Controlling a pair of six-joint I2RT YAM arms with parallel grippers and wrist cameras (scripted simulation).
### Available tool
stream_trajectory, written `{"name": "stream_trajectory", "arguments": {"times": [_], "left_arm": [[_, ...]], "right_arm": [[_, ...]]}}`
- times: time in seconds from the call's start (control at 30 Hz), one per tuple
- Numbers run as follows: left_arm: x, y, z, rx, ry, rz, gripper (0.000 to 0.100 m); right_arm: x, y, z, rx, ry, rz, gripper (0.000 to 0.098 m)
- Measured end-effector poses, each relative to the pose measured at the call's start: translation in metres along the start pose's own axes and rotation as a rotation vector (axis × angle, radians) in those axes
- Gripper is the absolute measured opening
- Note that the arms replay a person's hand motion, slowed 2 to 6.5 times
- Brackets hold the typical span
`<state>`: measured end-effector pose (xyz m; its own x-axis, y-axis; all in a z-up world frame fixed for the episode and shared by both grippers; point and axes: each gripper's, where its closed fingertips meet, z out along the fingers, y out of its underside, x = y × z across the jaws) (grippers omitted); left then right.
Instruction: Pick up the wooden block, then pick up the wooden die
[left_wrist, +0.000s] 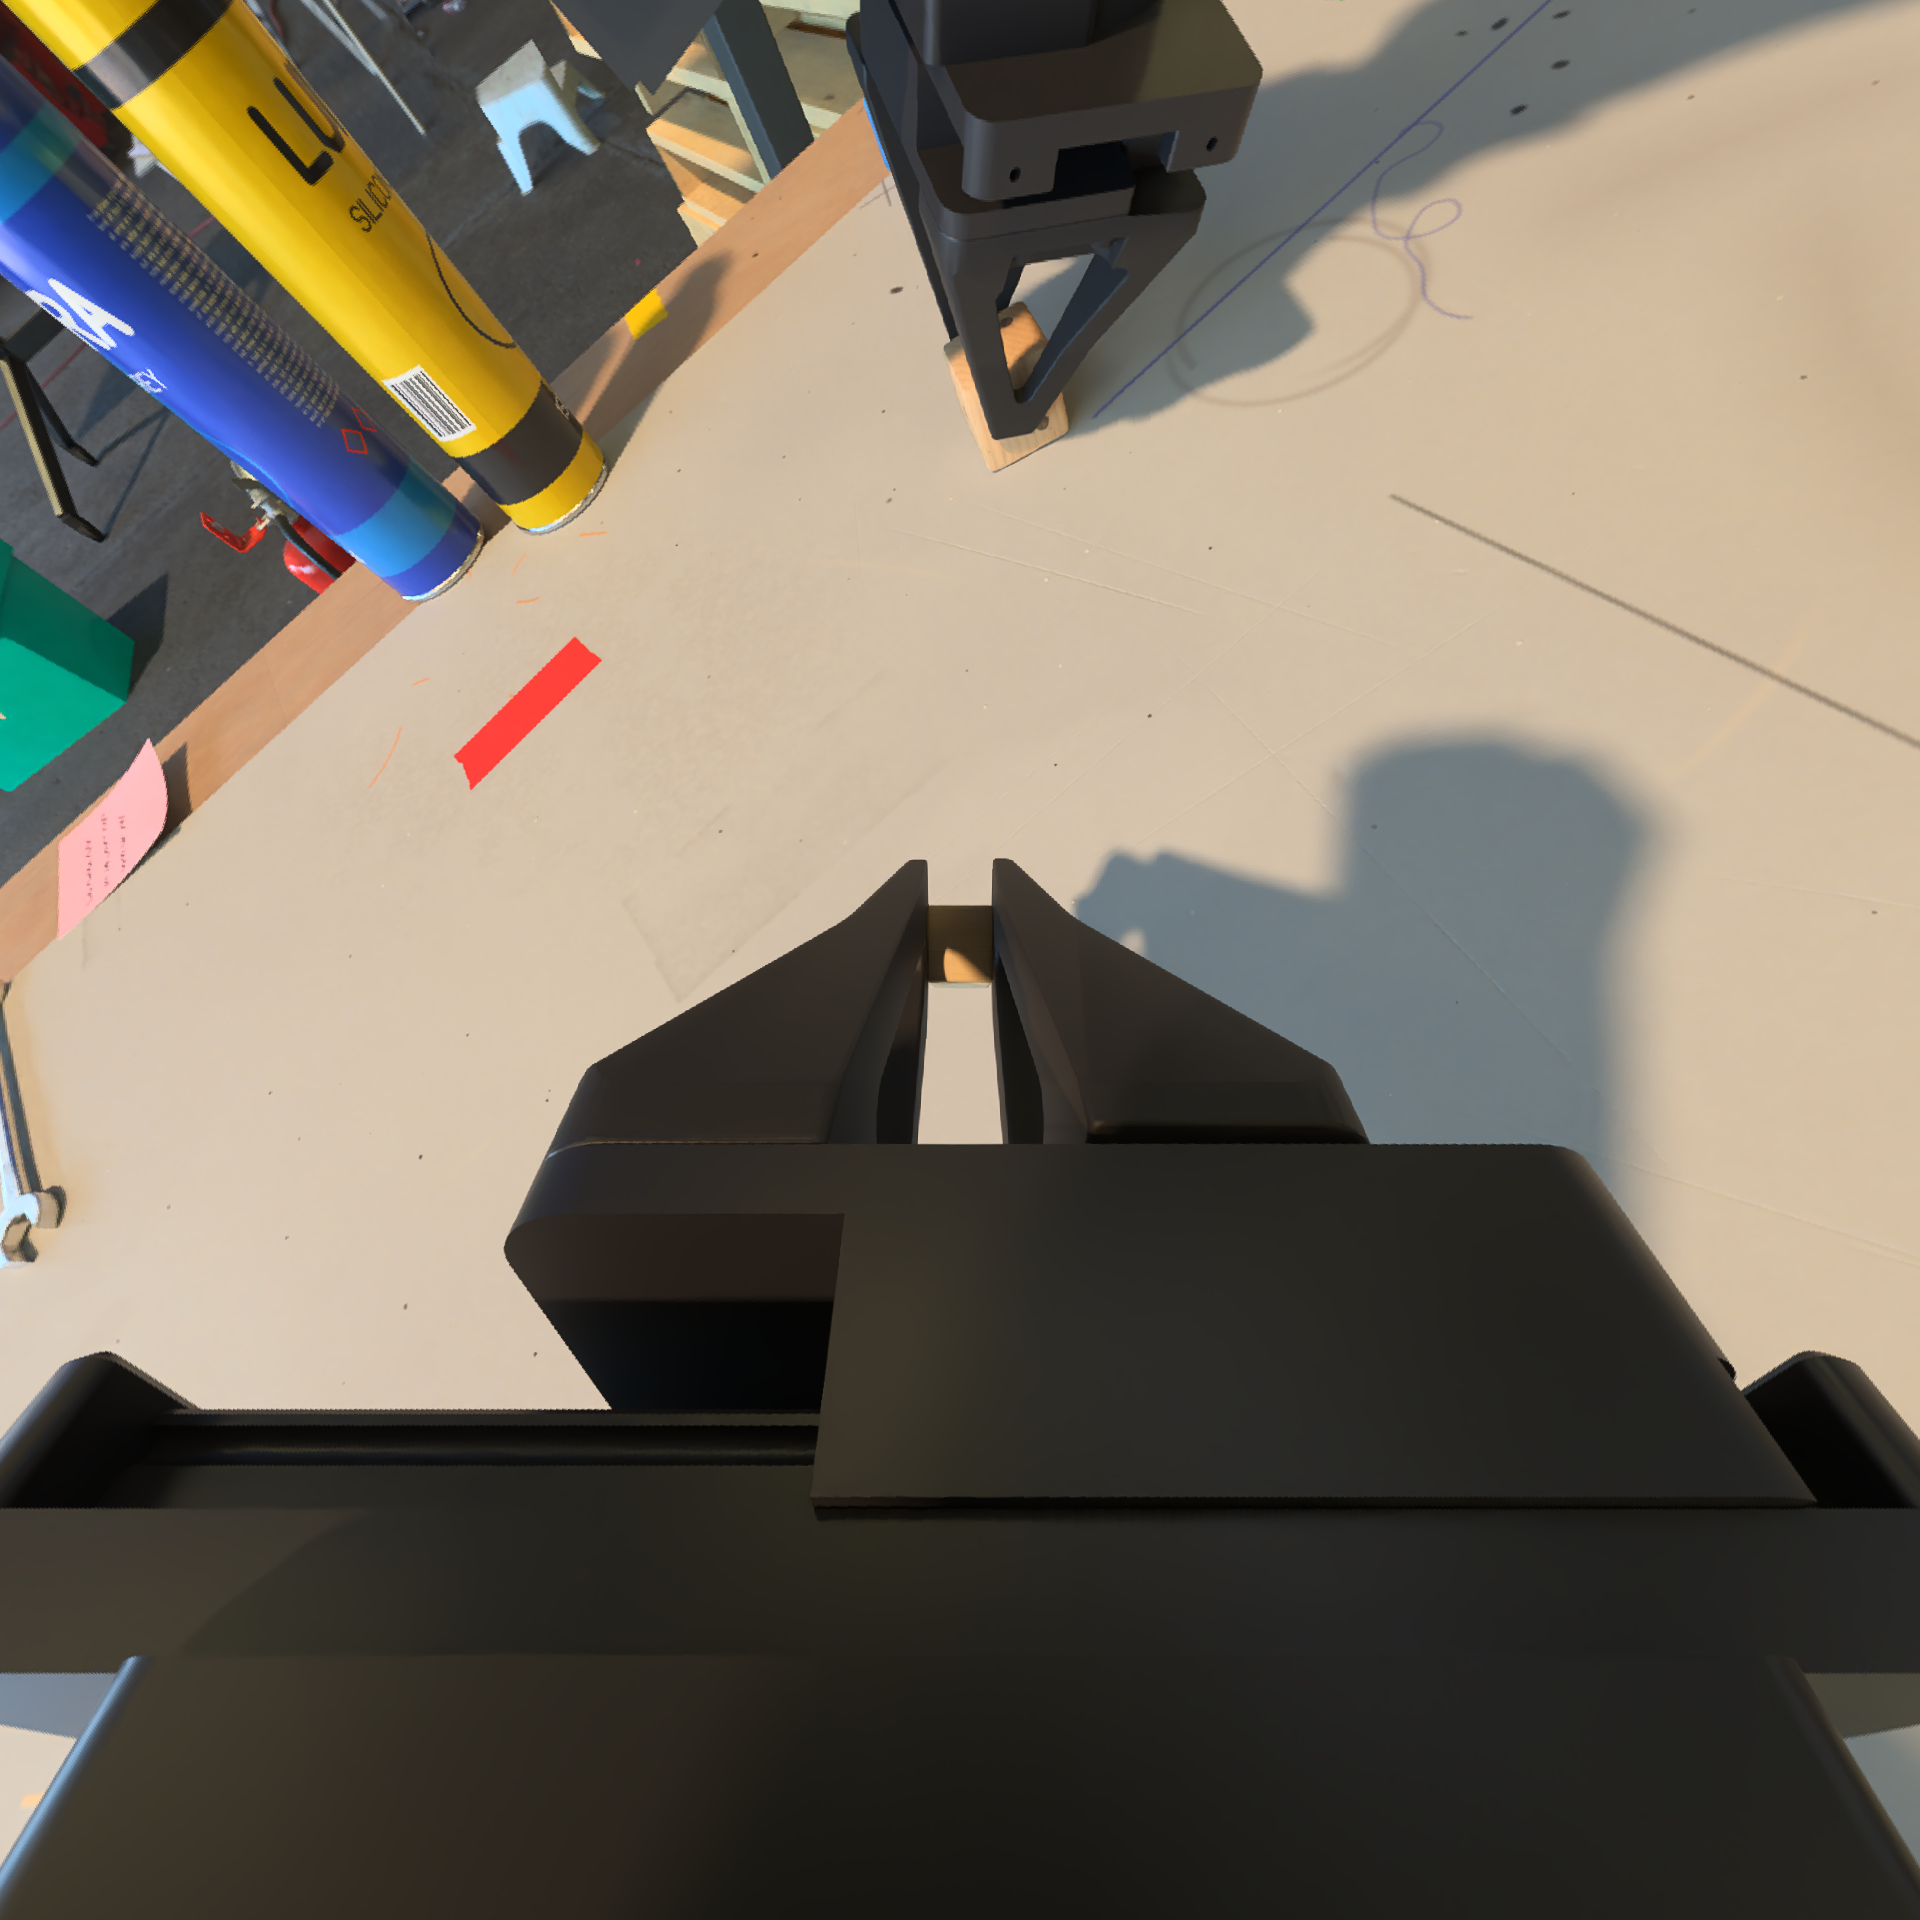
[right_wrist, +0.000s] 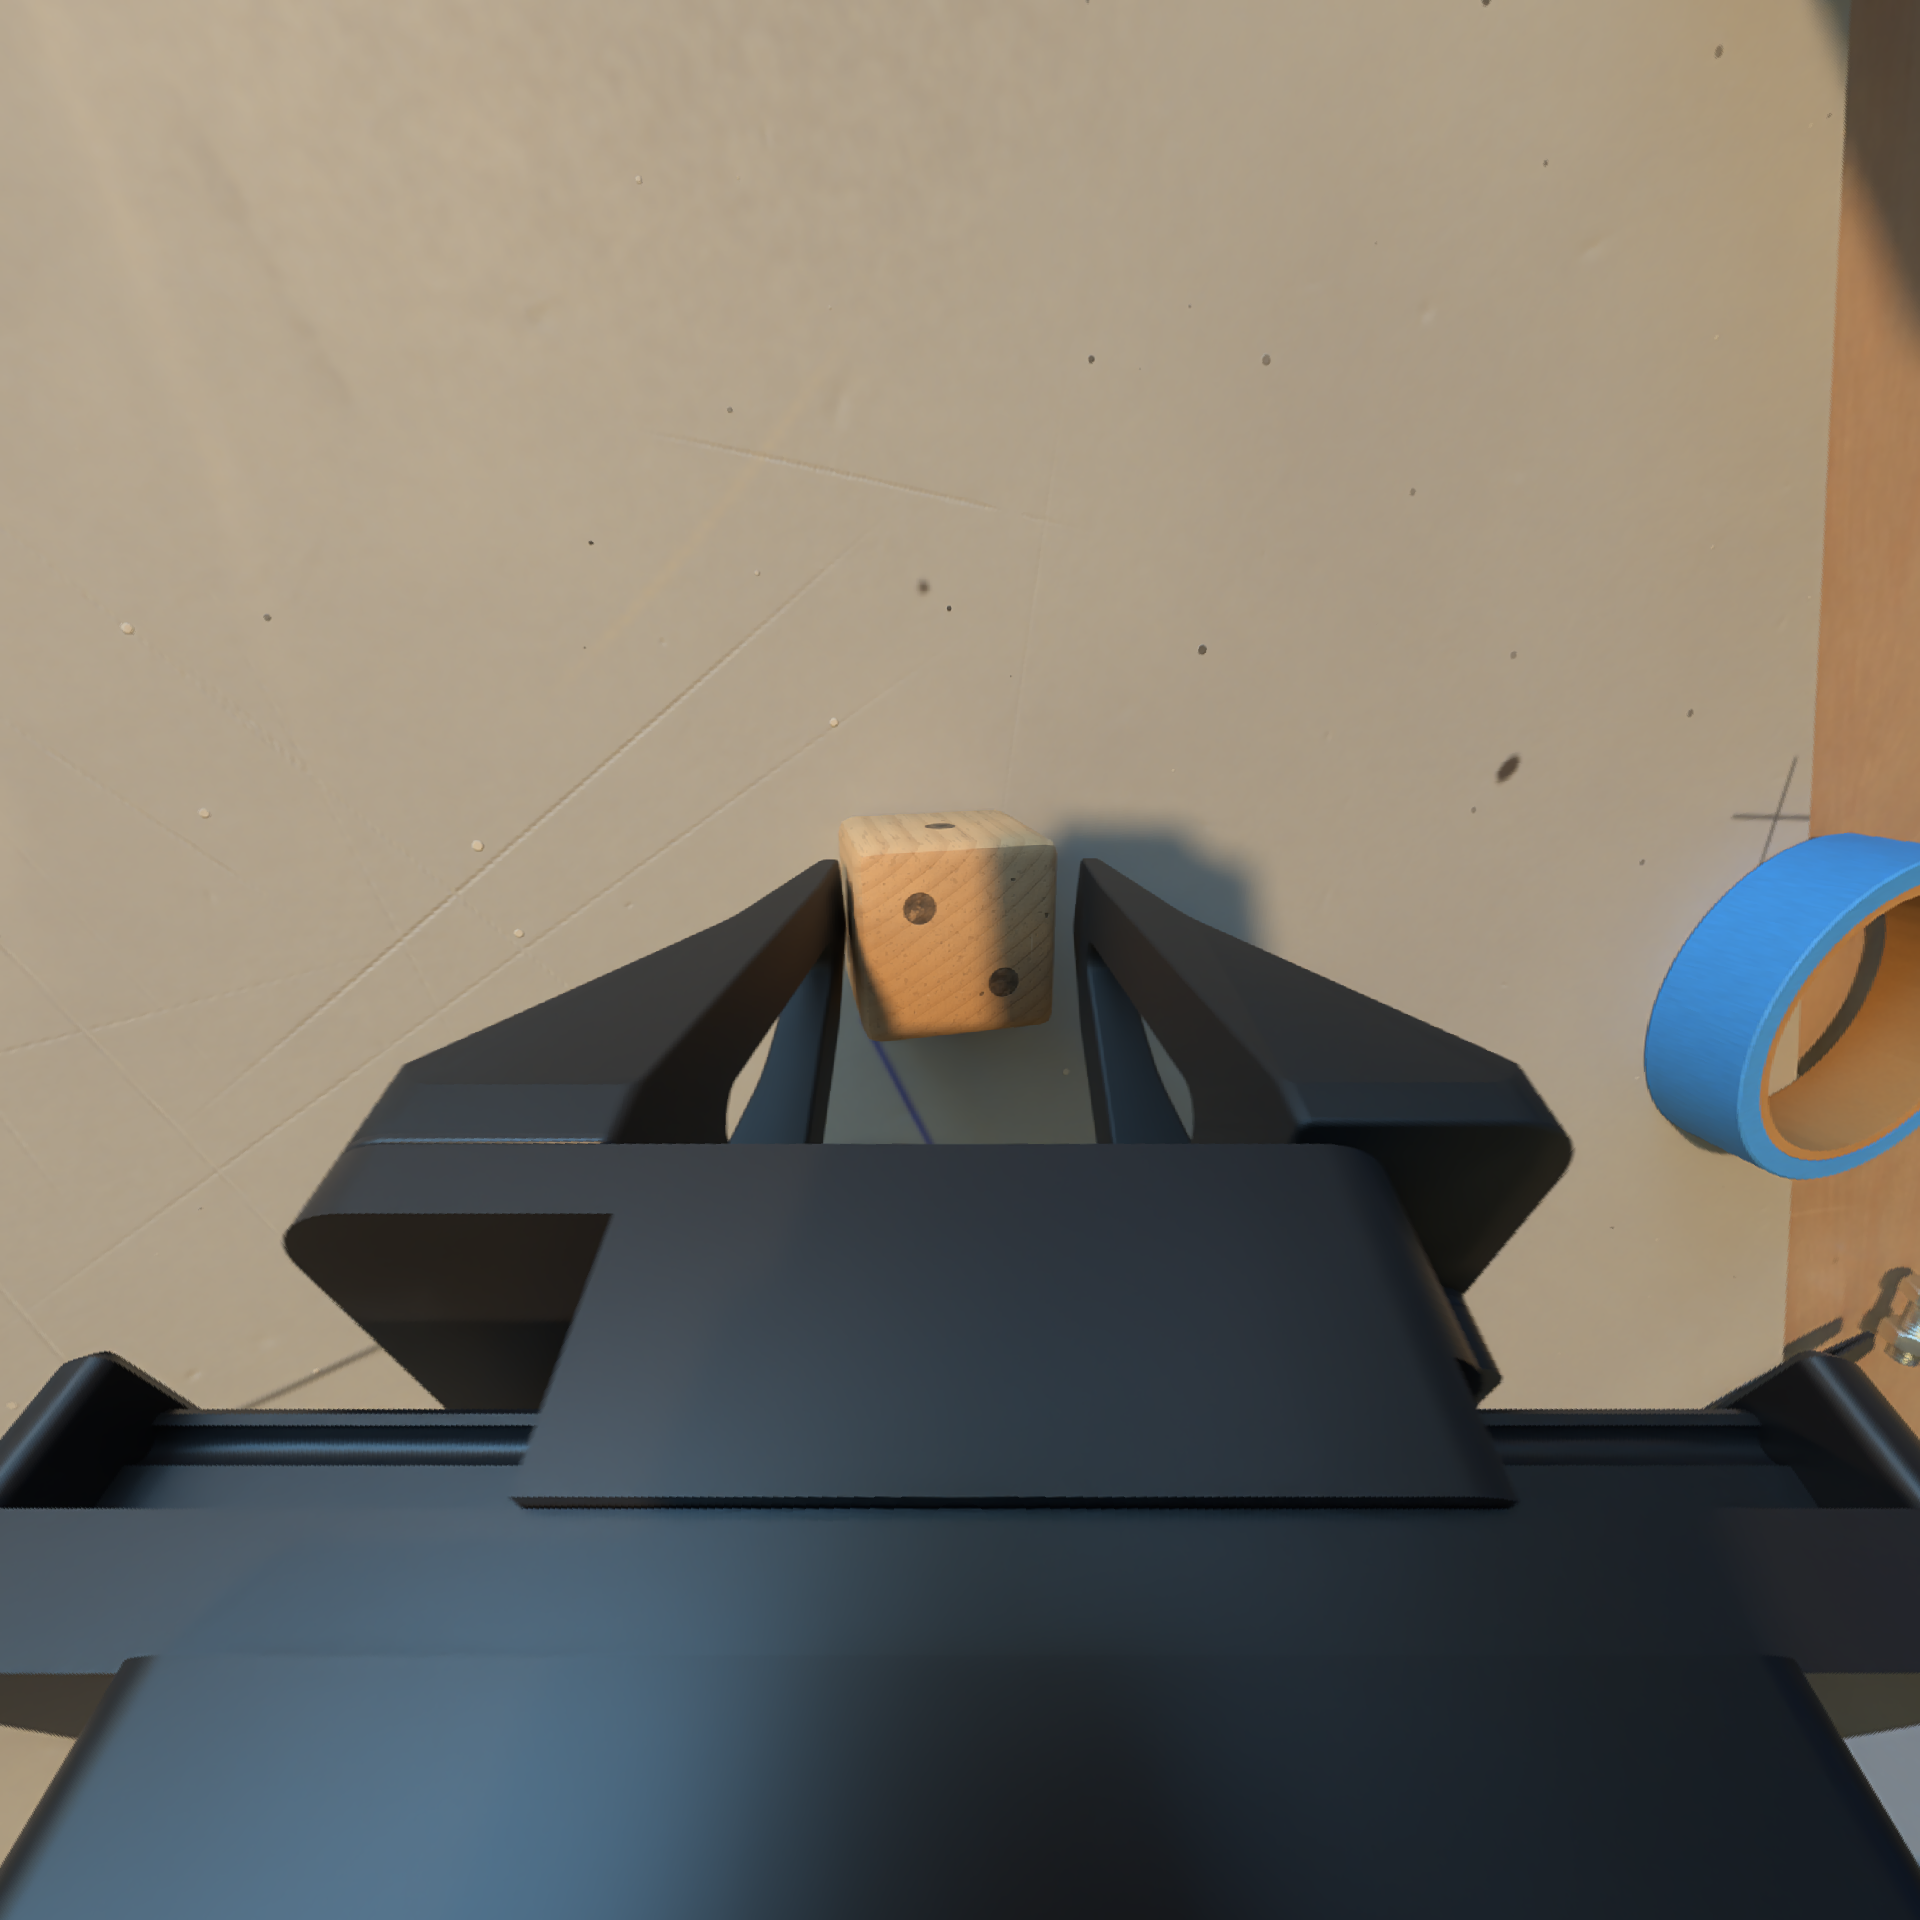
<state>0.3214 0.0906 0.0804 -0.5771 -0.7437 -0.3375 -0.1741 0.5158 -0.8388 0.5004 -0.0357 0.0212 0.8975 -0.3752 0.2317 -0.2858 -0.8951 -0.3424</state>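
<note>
Left gripper (left_wrist: 959, 883) pinches wooden block (left_wrist: 958, 943) narrow, off the table (left_wrist: 1039, 644). Right gripper (right_wrist: 958, 883) straddles wooden die (right_wrist: 948, 925), one finger touching, gap on other; prob. mid-grasp, grip not confirmed.

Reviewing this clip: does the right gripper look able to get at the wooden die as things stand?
Probably yes. The wooden die sits between the open fingers of the right gripper, one finger touching it, the other a small gap away. Nothing lies between them, and the blue tape roll is off to the side.

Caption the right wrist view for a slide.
Black two-finger right gripper straddles a pale wooden die, jaws not yet closed, beside a blue tape roll.
</note>
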Motion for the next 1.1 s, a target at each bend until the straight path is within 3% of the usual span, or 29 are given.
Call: {"name": "stream_trajectory", "arguments": {"times": [0.07, 0.63, 1.1], "left_arm": [[0.0, 0.0003, 0.0, -0.001, 0.0, 0.0, 0.01], [-0.0011, 0.0021, -0.0002, -0.002, -0.001, -0.002, 0.01], [-0.0017, 0.002, -0.0003, -0.001, -0.002, 0.002, 0.01]], "right_arm": [[-0.0005, -0.0002, 0.0001, -0.001, -0.005, 0.001, 0.0328], [-0.0001, -0.0011, 0.0, 0.008, -0.024, 0.028, 0.0332], [0.0013, 0.0038, -0.0057, 0.072, -0.025, 0.069, 0.0332]]}}
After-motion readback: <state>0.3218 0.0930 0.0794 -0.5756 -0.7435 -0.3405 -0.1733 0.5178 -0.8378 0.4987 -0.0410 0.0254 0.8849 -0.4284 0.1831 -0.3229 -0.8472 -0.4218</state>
